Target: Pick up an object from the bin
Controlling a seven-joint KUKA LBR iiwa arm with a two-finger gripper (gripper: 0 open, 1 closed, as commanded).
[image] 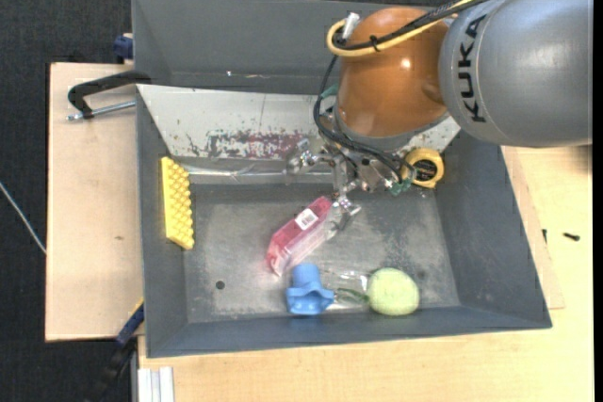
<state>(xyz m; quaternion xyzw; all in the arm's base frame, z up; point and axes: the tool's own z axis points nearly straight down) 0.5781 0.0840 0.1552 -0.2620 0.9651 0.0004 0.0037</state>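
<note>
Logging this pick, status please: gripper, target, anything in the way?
Gripper over upper end of pink packet, centre. Blue toy, green ball lie apart from it, lower in view.

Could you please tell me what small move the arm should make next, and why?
Probably ease the gripper a little lower. It sits at the upper right end of the pink packet, which lies slanted in the bin's middle. The blue thing and the green ball lie toward the near wall, away from that end, so little should get in the way.
</note>
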